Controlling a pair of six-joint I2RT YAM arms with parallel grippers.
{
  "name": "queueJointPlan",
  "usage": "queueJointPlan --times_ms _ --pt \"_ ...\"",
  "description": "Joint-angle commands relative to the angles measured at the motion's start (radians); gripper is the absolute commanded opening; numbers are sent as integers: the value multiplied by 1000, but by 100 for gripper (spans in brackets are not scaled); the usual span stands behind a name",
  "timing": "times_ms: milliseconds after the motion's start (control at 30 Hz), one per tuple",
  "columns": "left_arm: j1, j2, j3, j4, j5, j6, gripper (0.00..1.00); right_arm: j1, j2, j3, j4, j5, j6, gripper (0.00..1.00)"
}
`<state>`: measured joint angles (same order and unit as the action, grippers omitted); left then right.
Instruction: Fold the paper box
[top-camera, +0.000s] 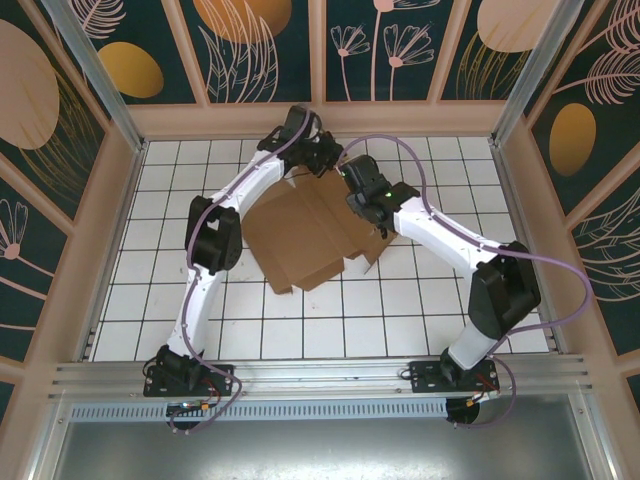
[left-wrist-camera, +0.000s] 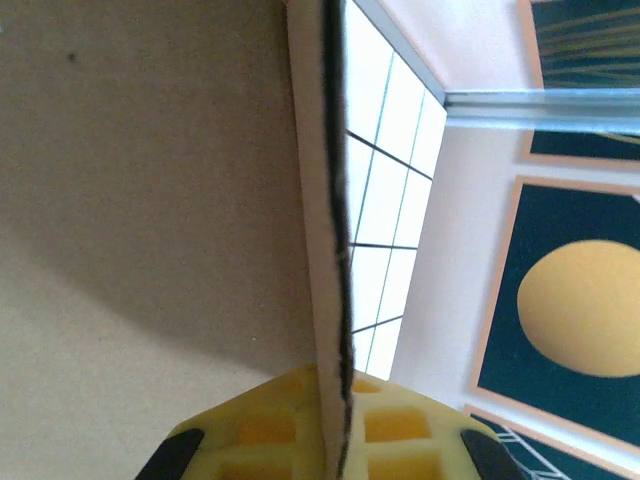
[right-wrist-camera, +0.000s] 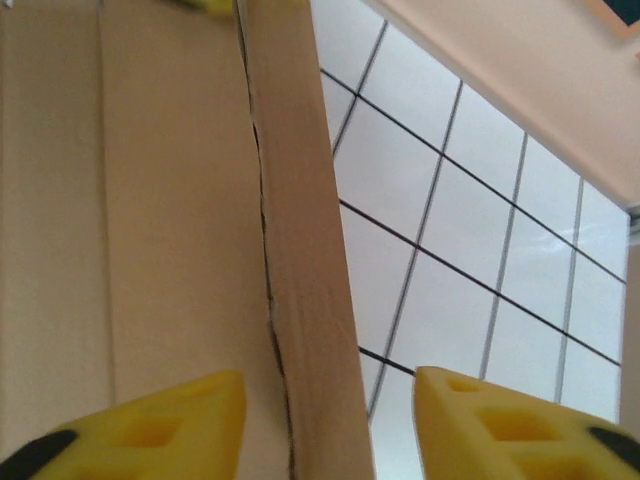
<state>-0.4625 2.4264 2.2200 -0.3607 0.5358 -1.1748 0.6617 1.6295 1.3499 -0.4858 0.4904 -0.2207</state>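
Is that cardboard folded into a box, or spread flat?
Mostly spread: the box lies as an open sheet on the table.

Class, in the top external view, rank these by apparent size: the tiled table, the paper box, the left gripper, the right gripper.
1. tiled table, clearly largest.
2. paper box.
3. left gripper and right gripper: both look about alike, so I leave them unranked against each other.

Top camera high, looking down; wrist cameras close along paper box (left-wrist-camera: 150, 200) edge, table (left-wrist-camera: 385, 200) beyond in both.
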Motion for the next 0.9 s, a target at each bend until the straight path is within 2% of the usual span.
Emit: queueJointPlan --times_ms 0,100,200,367,533,700,800,867 --pt "24 -92 -90 205 39 -97 0 8 -104 24 71 -81 13 56" --pt "34 -106 -147 328 61 -155 0 3 -213 -11 145 -132 34 56" --pt "40 -108 -171 433 78 -210 0 -8 -325 -69 209 -245 69 55" --pt "50 -103 -210 536 78 -283 0 -9 -375 -116 206 -424 104 47" --pt "50 -109 -242 562 45 -312 0 5 -238 -96 100 -610 249 35" --pt "51 -131 -296 565 10 -300 0 82 -64 -118 143 -625 336 24" --pt "52 -151 -331 567 -18 -287 0 118 54 -82 154 -640 354 21" --pt "52 -169 -349 557 -46 -270 0 129 126 -62 157 -666 365 15"
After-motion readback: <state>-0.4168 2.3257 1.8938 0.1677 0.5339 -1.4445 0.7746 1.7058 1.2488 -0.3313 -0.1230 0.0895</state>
